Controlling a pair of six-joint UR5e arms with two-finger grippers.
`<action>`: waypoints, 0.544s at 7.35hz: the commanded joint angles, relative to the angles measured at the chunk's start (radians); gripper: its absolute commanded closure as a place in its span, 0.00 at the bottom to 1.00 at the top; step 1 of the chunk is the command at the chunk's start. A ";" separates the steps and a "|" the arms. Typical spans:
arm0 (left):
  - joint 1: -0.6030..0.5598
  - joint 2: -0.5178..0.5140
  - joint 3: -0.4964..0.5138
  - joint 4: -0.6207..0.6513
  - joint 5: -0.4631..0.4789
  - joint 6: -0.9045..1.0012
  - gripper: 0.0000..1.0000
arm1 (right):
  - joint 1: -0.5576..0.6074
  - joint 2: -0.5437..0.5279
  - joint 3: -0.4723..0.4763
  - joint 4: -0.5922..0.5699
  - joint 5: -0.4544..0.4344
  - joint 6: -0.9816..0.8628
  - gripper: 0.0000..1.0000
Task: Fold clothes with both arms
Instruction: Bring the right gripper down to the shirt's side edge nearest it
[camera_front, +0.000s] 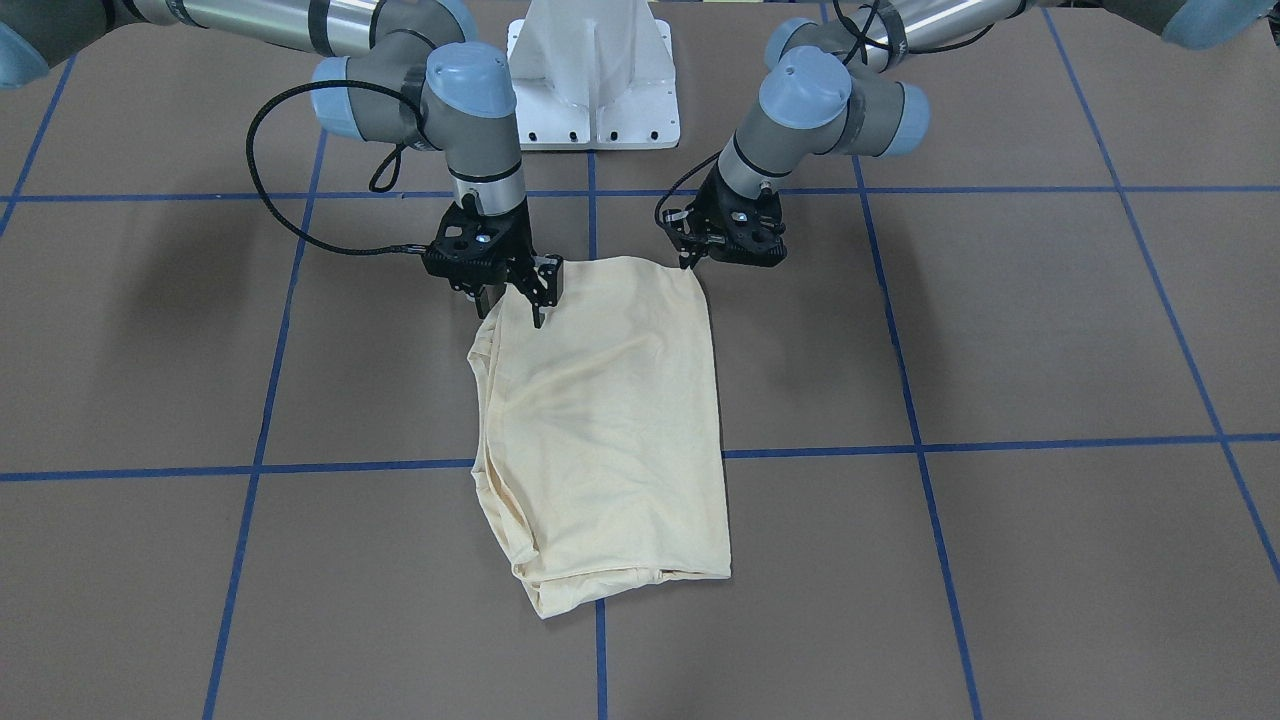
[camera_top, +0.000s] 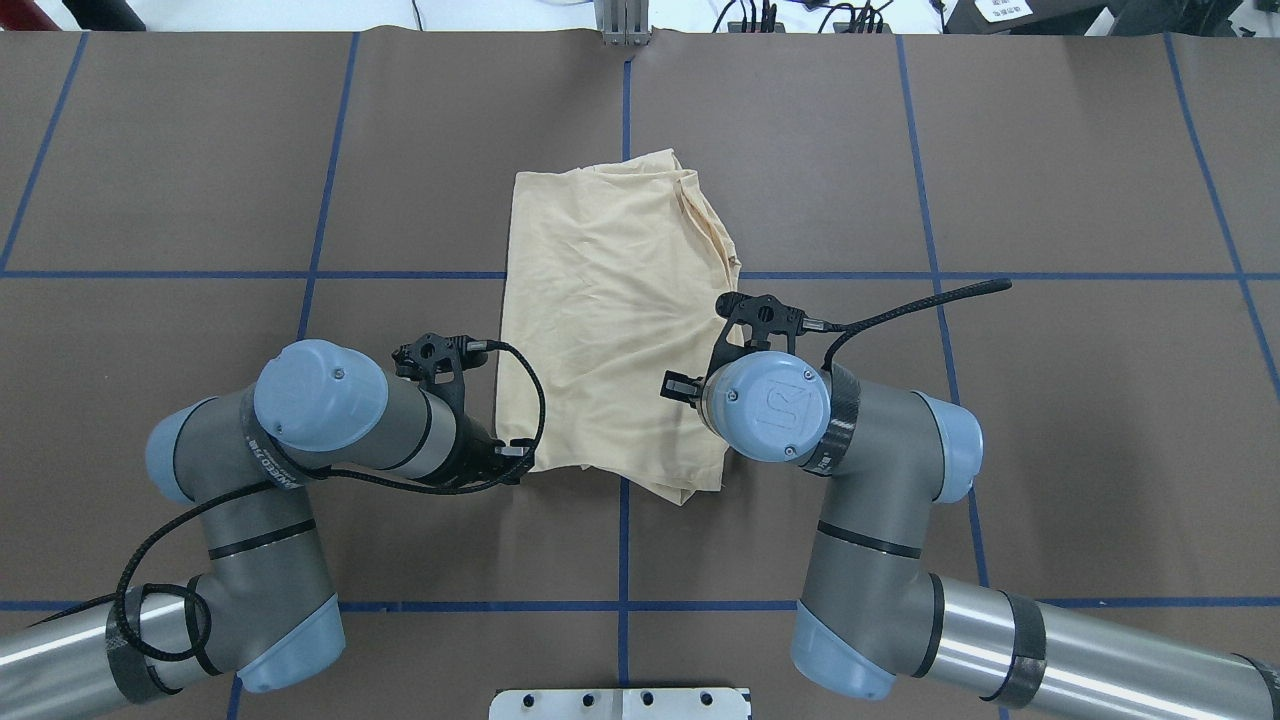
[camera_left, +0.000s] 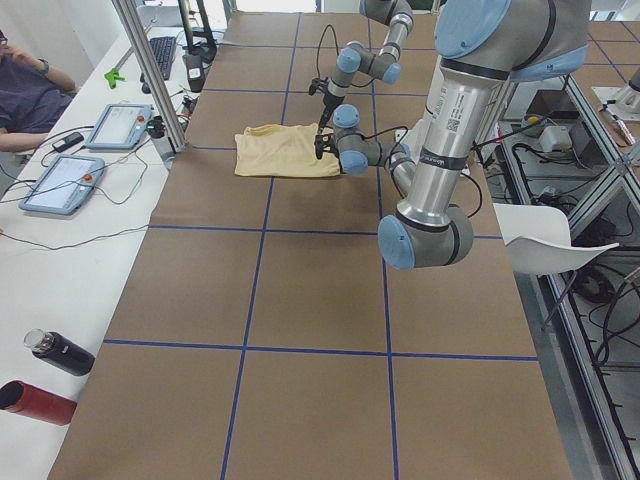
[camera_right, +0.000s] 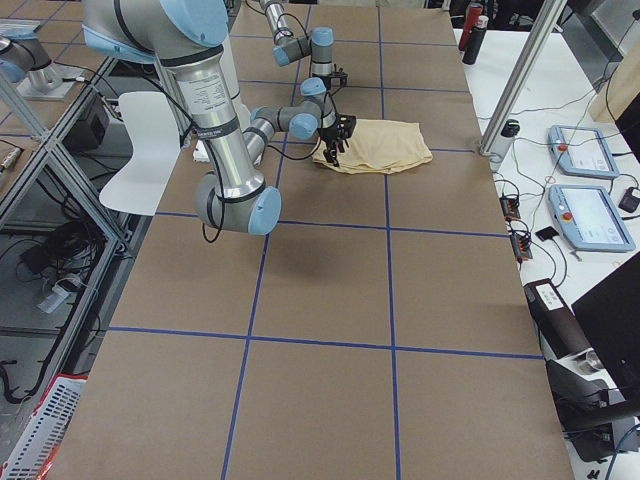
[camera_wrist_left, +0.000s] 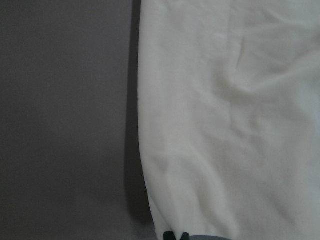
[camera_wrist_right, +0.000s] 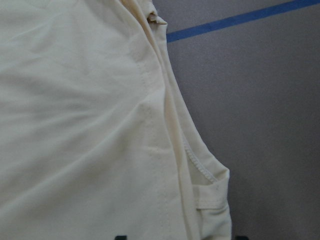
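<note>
A brown table (camera_front: 1000, 350) gridded with blue tape fills the scene, with the white base (camera_front: 595, 90) at its robot edge. The shirt (camera_front: 610, 400) lies flat near the middle, across two tape lines. It is already doubled into a plain oblong with no print showing. Its left edge is a clean fold, while its right edge shows stacked hems and seams, slightly uneven.

Both arms reach down to the shirt's edge nearest the base, one at each corner. That placement probably lets them take the edge evenly, so the cloth would travel without skewing.

The right gripper (camera_front: 518, 290) stands over its corner with jaws spread wide, one finger on the cloth, gripping nothing. The left gripper (camera_front: 700, 255) sits low at the other corner. Only slivers of its tips show in the wrist view, but it is shut.
</note>
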 joint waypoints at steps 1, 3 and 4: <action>0.000 -0.001 0.000 0.000 0.000 0.000 1.00 | -0.017 -0.017 0.000 -0.001 -0.030 -0.007 0.22; 0.000 -0.001 0.000 -0.002 0.000 0.000 1.00 | -0.023 -0.014 -0.002 0.001 -0.033 -0.007 0.35; 0.000 -0.001 -0.001 0.000 0.000 0.000 1.00 | -0.024 -0.014 -0.002 0.001 -0.033 -0.007 0.43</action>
